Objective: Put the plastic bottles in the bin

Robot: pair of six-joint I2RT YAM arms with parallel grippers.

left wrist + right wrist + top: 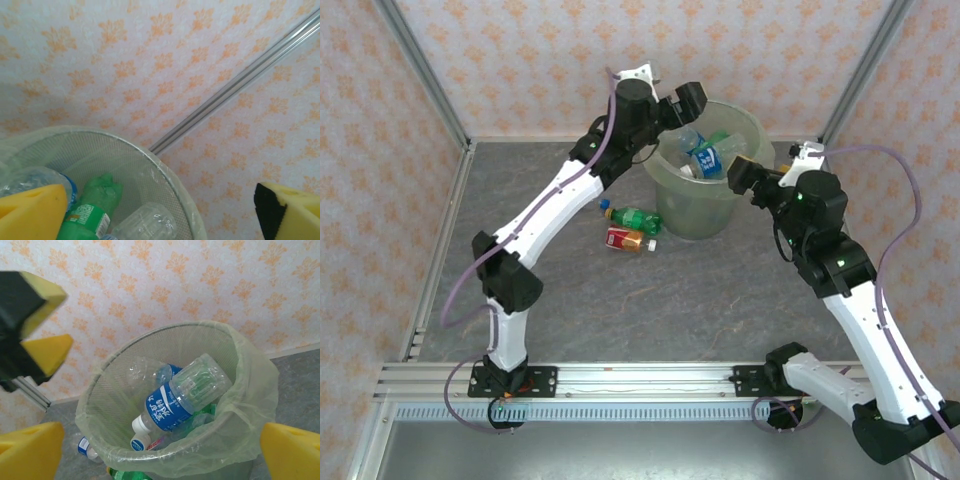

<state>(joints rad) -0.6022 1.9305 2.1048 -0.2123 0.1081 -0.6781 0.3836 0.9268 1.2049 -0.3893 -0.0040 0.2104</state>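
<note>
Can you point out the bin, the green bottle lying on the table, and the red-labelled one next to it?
bin (698, 215): top view, on its front wall below the rim.
green bottle (638, 218): top view, on the middle of its body.
red-labelled bottle (623, 238): top view, on the red label.

A: The bin (116, 382)?
B: Pale translucent plastic, finely ribbed, under a thin glossy liner bag (256, 390).
A: And the blue-labelled bottle (186, 399)?
B: Clear shiny plastic, dented.
A: The tabletop (670, 305)?
B: Matt grey, marbled.
</note>
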